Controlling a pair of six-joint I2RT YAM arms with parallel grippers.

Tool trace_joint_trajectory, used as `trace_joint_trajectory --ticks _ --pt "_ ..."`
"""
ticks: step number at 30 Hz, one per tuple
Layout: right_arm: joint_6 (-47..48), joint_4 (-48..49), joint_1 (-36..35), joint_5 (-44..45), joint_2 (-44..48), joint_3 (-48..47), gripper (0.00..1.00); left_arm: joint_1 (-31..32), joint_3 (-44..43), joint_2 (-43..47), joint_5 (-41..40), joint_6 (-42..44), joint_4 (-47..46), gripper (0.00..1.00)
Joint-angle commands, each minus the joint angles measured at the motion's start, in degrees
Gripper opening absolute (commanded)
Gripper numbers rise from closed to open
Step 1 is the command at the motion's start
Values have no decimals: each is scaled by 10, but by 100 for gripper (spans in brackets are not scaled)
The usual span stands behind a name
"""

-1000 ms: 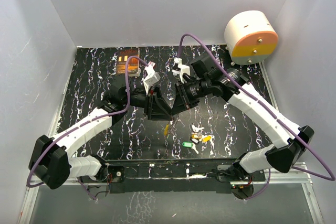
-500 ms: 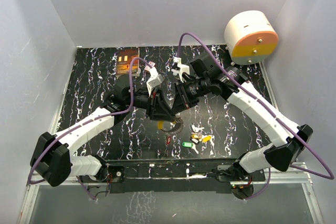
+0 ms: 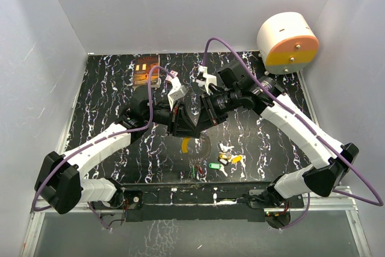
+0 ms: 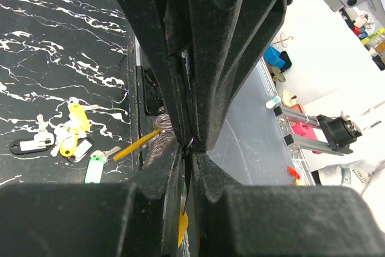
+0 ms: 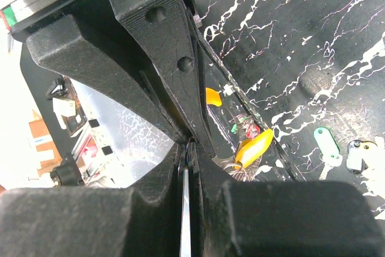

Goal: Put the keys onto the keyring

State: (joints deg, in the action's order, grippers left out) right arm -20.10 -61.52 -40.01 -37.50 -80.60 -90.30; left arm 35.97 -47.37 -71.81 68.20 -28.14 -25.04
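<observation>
The yellow key [image 3: 187,144] still hangs in sight below the meeting tools. The left tool [image 4: 187,161] and right tool [image 5: 187,148] each pinch the keyring [image 5: 184,209] wire tight above mid-worktop [image 3: 102,88]. Loose keys [image 3: 227,159] lie toward 5 o'clock.

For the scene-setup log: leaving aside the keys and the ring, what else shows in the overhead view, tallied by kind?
Robot arms: 2, left and right
White-and-orange drum: 1
Brown book-like item: 1
Small red-and-white item: 1
Total: 5
</observation>
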Motion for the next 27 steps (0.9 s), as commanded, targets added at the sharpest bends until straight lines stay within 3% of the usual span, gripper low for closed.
trace_joint_trajectory --ticks 1,5,6,9,13,19,27 --pt "-18 56 2 -6 27 -5 7 5 -27 9 20 4 -9 0" --pt "-21 78 2 -2 39 10 8 5 -31 9 17 9 2 0" --pt "-21 81 2 6 44 11 12 5 -32 9 17 13 6 0" --pt "-7 85 3 65 64 0 41 5 -37 11 19 51 45 0" --pt "18 91 3 178 111 -5 62 5 -64 18 14 154 161 0" --pt "40 69 3 314 148 44 73 5 -109 21 -15 317 347 0" --pt "11 56 4 398 187 160 73 5 -92 42 -38 331 354 0"
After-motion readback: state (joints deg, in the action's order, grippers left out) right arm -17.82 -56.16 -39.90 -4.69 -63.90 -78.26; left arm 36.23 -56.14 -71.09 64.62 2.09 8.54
